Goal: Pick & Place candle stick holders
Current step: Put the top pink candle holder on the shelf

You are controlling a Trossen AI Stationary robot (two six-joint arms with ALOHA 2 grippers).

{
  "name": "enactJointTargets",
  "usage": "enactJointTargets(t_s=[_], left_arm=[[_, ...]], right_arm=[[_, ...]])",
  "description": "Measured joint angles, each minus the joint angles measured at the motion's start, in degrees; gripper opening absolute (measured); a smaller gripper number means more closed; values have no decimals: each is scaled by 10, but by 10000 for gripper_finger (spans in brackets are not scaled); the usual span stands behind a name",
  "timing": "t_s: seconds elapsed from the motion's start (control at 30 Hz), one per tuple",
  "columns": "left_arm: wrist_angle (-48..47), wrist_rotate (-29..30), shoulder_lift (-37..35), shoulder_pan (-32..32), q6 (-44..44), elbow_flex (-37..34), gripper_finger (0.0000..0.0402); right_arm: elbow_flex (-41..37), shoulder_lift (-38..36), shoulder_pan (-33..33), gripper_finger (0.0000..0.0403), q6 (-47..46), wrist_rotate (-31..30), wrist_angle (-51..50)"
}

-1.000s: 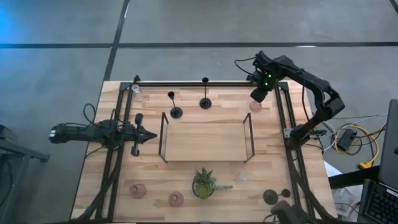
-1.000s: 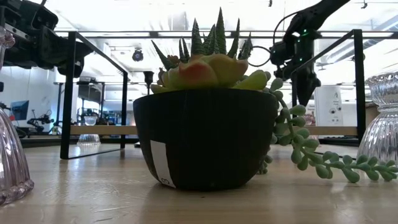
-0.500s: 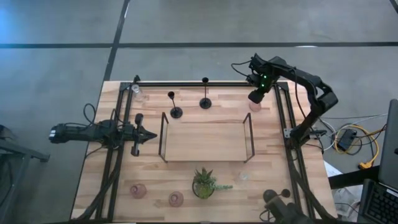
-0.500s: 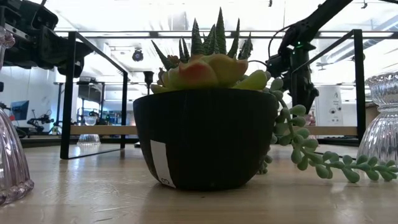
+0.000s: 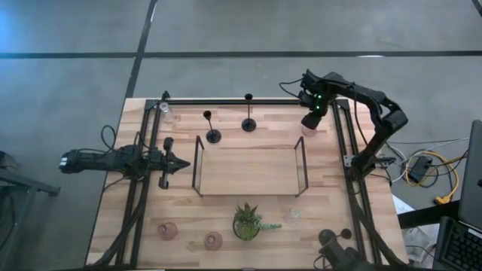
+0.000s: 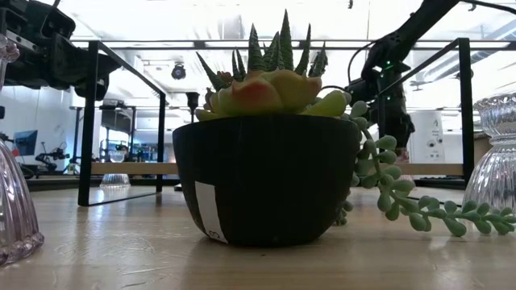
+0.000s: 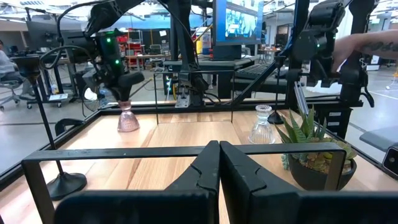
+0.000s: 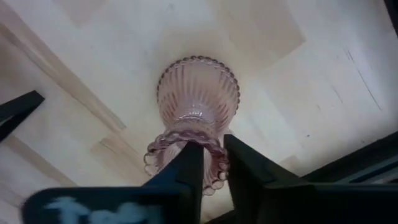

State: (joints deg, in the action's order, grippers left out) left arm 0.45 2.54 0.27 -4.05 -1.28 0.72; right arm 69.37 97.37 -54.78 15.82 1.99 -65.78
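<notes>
Hovering over the pink glass holder [image 8: 198,102], just beyond the wooden tray's [image 5: 248,172] far right corner, the right gripper [image 8: 211,163] is straddling its beaded rim, fingers parted. Ribbed glass is looking slick, brittle, light; gripping the narrow neck seems safest. Left gripper [image 7: 219,163] is waiting clenched. No readable writing.

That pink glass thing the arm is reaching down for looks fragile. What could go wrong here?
The right hand has its fingers at the top rim of the pink glass holder, and they look narrowly spaced. If they close off-centre, the ribbed glass could slip or tip over. The holder also stands near the black metal rail at the table's edge, so lifting it sideways might knock it against that. The left hand waits far away.
</notes>
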Motion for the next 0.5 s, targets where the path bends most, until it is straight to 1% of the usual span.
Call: enactJointTargets(t_s=[0.07,0.27,0.4,0.5], left_arm=[[0,0,0,0,0,0,14],[0,0,0,0,0,0,14],[0,0,0,0,0,0,14],[0,0,0,0,0,0,14]], right_arm=[[-1,-8,-1,24,11,6,-2],[4,-38,-1,21,34,-11,-12],[38,-64,0,20,37,-9,-50],[79,-77,1,20,34,-7,-81]])
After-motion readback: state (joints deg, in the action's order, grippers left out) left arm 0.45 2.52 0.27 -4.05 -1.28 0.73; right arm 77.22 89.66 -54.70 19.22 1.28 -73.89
